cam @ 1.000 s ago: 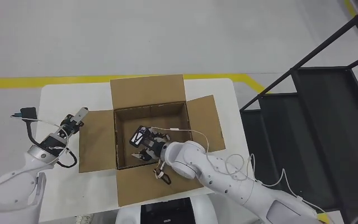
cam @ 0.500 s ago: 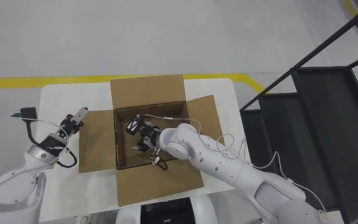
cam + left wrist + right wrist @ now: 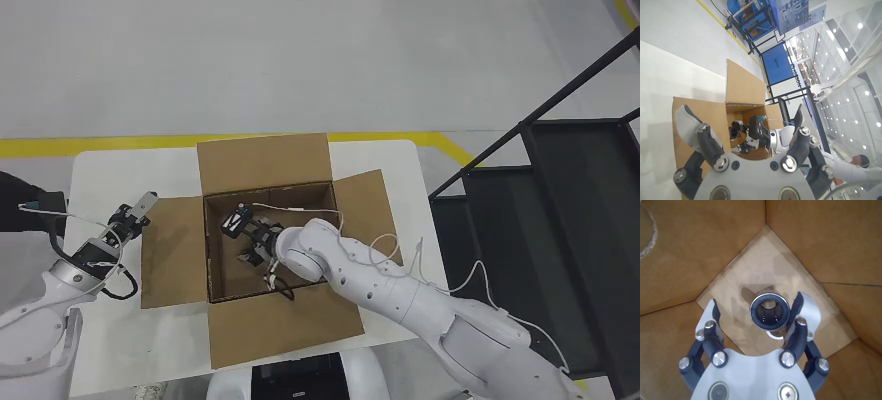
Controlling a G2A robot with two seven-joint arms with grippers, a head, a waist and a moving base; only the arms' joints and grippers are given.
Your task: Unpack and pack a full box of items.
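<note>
cardboard box [image 3: 265, 160] sits in the middle of the white table [image 3: 110, 170] with all four flaps folded outward, and we see its opening facing straight up. the right gripper [image 3: 250, 252] is down inside the box, close to the left wall and hemmed in by brown walls on every side. in the right wrist view the right gripper [image 3: 756, 298] has its fingers spread wide, and a metal cylinder [image 3: 770, 327] with a dark ring round its open bore stands end-on between them. one finger [image 3: 806, 308] lies against or just beside the cylinder's side, while the other is well apart from it, with pale floor showing in the gap. we cannot tell whether the cylinder rests on the box floor. the floor runs to a corner just beyond it, where two walls meet. the left gripper [image 3: 140, 207] hangs outside the box, just beside the outer edge of the left flap, above the table. in the left wrist view the left gripper [image 3: 742, 113] is spread with nothing between its fingers, and it faces the box [image 3: 745, 89].
</note>
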